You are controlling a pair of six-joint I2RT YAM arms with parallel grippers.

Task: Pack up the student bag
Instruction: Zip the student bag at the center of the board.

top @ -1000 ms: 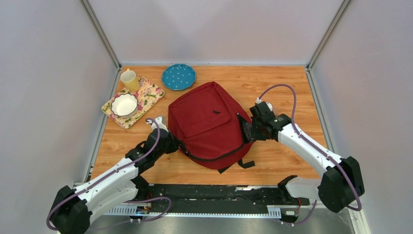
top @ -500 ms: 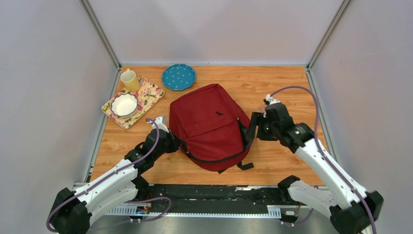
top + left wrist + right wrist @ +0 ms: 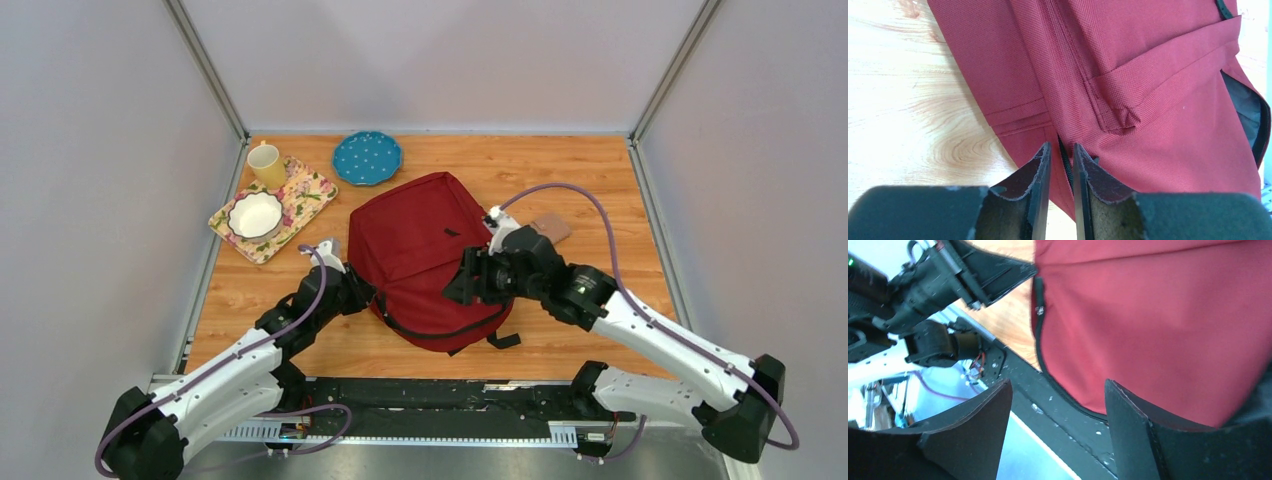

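The student bag (image 3: 420, 250), a dark red backpack, lies flat in the middle of the wooden table, front pocket up. My left gripper (image 3: 368, 292) is at its near left edge. In the left wrist view the left gripper (image 3: 1061, 148) stands open by a narrow gap, and the bag's black zipper (image 3: 1064, 162) runs through that gap without being pinched. My right gripper (image 3: 457, 285) hovers over the bag's near half. In the right wrist view the right gripper (image 3: 1058, 390) is wide open with nothing in it, above the red fabric (image 3: 1158, 325).
A floral tray (image 3: 310, 190) at the back left carries a white bowl (image 3: 255, 215) and a yellow mug (image 3: 266, 165). A blue dotted plate (image 3: 367, 157) lies behind the bag. A flat brown item (image 3: 551, 228) lies right of the bag.
My right gripper let go of the bag's right side, opened and swung left over the bag, uncovering the brown item. My left gripper's jaws parted slightly on the zipper edge.
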